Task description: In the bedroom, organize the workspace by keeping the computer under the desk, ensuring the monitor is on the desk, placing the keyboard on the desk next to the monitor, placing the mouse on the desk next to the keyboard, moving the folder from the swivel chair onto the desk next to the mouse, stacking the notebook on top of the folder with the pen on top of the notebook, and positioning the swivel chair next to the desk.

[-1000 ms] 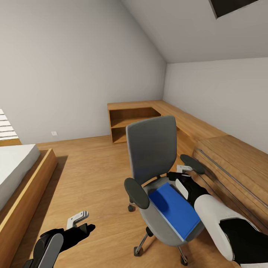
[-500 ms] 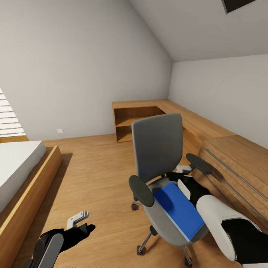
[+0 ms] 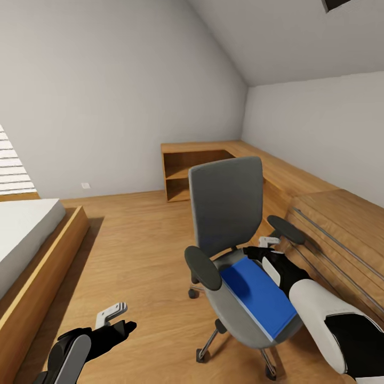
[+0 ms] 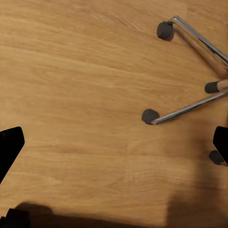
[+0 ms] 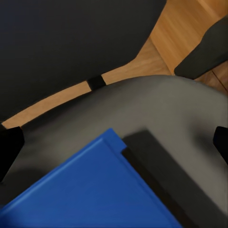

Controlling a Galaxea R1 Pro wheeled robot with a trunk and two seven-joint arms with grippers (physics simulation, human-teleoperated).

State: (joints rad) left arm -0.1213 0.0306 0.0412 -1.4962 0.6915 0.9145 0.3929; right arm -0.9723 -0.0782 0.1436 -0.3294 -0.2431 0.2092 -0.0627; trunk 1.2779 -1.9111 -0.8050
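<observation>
The grey swivel chair (image 3: 226, 205) stands mid-floor with the bright blue folder (image 3: 258, 296) lying flat on its seat. My right gripper (image 3: 256, 252) hovers open over the back of the seat, beside the folder's far corner and under the right armrest (image 3: 287, 229). In the right wrist view, the right gripper (image 5: 114, 142) has its fingers wide apart, with the folder's corner (image 5: 95, 190) and the grey seat (image 5: 180, 118) between them, touching nothing. My left gripper (image 3: 121, 319) hangs open low on the left over bare floor. In the left wrist view the left gripper (image 4: 114, 142) looks down at the chair's chrome base (image 4: 190, 107).
A bed (image 3: 32, 250) in a wooden frame fills the left side. Low light-wood shelf units (image 3: 197, 165) stand at the far wall and run along the right wall (image 3: 330, 213) close behind the chair. Open wood floor (image 3: 138, 250) lies between bed and chair.
The head camera has swung a little, so the whole scene slid right. My right gripper stays at the back of the seat by the folder. The left gripper has not moved.
</observation>
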